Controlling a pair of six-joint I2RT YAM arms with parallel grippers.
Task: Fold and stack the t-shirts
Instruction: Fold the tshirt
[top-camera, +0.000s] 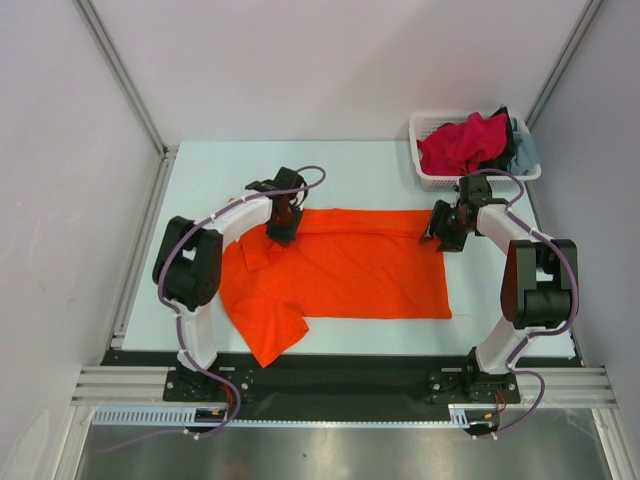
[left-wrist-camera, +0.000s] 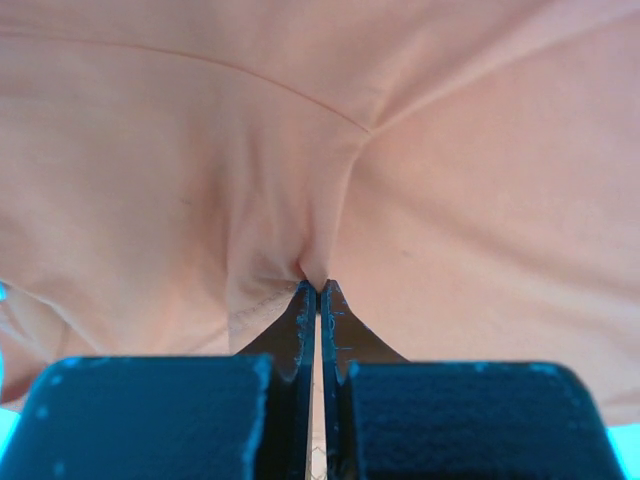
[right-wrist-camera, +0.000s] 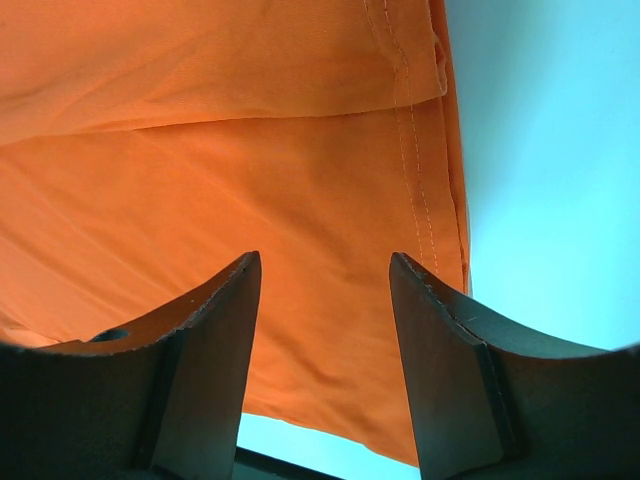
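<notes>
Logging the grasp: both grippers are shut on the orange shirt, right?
Not quite. Only the left gripper is shut on the orange shirt; the right gripper stands open above its edge, as the right wrist view shows.

Orange t-shirt (top-camera: 345, 270) spread flat, crimson t-shirt (top-camera: 462, 143) heaped in basket

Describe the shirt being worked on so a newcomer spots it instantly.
On the pale table, the bright orange t-shirt lies spread out in the middle. The other shirts sit bunched in the white basket at the far right corner.
</notes>
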